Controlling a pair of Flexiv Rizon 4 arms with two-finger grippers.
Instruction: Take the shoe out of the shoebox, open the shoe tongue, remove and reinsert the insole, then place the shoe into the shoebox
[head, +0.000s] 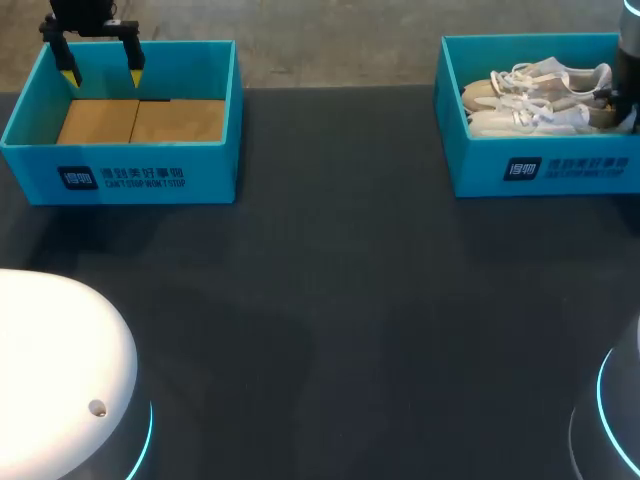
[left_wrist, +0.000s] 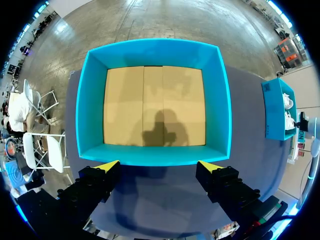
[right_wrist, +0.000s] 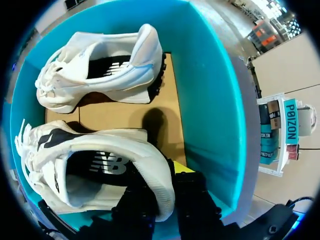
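Observation:
Two white shoes lie in the teal shoebox (head: 540, 170) at the right. My right arm (head: 628, 70) comes down over the shoes' heel ends, and its fingertips are hidden in the head view. In the right wrist view my right gripper (right_wrist: 162, 185) is shut on the heel collar of the nearer shoe (right_wrist: 145, 150), one finger inside the opening and one outside. The other shoe (right_wrist: 110, 70) stands upright beyond it, against the box wall (right_wrist: 210, 75). My left gripper (head: 102, 72) (left_wrist: 159, 166) hangs open above the second teal box (head: 120, 175), holding nothing.
The left box (left_wrist: 90, 110) holds only a bare cardboard floor. The dark table top (head: 330, 280) stretches between the two boxes. A white rounded base (head: 50, 370) sits at the front left, and another lit base (head: 610, 420) at the front right.

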